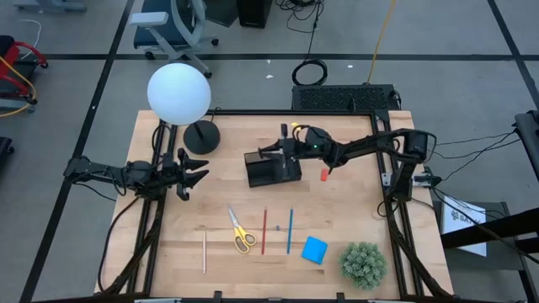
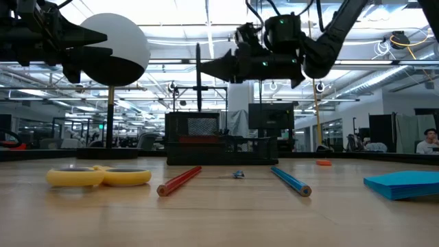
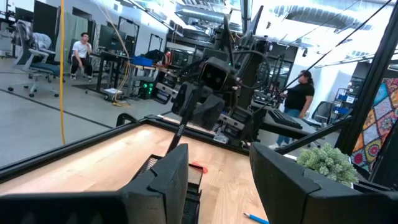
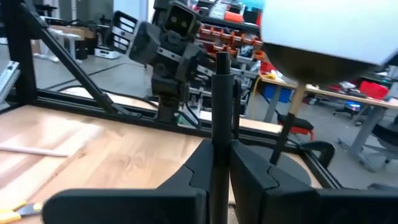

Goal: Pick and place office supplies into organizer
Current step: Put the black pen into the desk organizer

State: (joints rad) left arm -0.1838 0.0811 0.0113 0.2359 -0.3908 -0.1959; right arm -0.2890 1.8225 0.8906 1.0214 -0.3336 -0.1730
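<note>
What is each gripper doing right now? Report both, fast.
Left gripper: open, empty, hovering at the table's left side.
Right gripper: closed on a black pen, held upright above the organizer.

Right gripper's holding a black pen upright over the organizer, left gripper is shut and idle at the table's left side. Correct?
Not quite. The left gripper is open, not shut: the left wrist view shows its fingers standing well apart. The rest holds: it waits at the table's left side, and the right gripper is shut on a black pen, held upright over the organizer.
</note>
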